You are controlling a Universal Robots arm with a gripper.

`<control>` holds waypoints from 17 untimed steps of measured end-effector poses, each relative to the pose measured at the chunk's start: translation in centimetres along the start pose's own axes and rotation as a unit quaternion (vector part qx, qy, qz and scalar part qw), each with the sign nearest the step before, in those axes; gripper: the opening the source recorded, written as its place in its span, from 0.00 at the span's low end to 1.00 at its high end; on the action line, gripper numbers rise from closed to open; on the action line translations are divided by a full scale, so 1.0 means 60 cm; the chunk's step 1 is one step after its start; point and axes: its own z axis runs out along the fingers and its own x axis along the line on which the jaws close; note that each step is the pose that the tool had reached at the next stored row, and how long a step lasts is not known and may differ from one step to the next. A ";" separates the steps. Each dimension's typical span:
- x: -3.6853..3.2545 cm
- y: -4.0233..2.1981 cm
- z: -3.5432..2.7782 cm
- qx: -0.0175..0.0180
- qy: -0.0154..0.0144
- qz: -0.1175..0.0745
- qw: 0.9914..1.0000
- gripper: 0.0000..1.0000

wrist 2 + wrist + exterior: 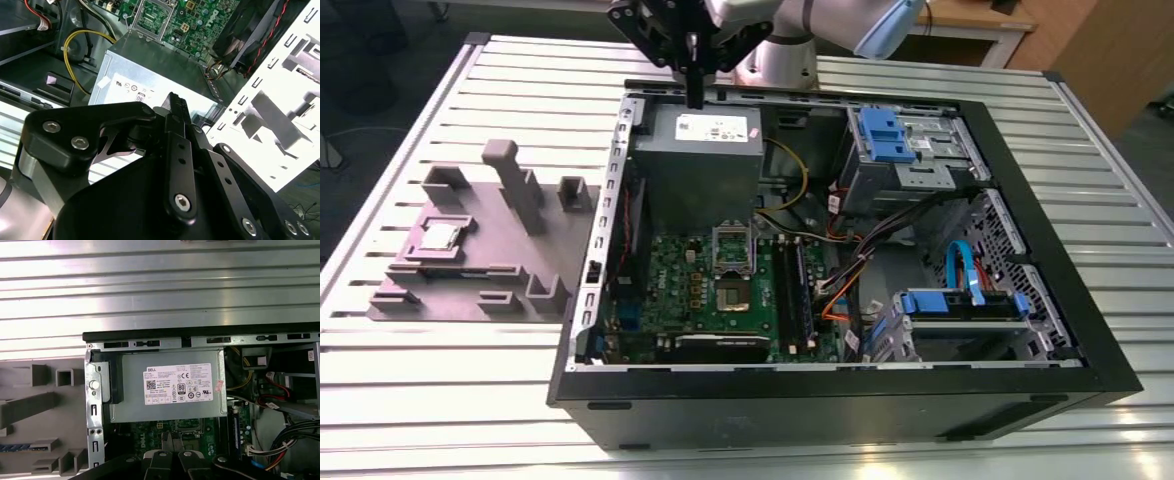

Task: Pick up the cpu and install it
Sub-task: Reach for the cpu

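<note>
The cpu [440,237] lies flat on the purple tray [447,290] at the exterior view's left. Well apart from it, the gripper [698,100] hangs over the grey box [694,165] in the case [854,400], closed up and empty. I'd say a clean pick wants it opened, square to the cpu's edges.

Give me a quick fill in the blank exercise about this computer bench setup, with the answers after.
The cpu lies on the purple-grey ____ at the exterior view's left.
The gripper hangs above the grey box with the ____ label.
The circuit board inside the computer case is ____.
Missing words: tray; white; green.
</note>
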 end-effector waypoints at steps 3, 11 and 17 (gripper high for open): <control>0.001 0.000 0.000 0.000 0.000 0.000 1.000 0.11; 0.004 0.000 0.000 0.000 0.000 0.000 1.000 0.11; 0.006 0.000 0.000 0.000 0.000 0.000 1.000 0.11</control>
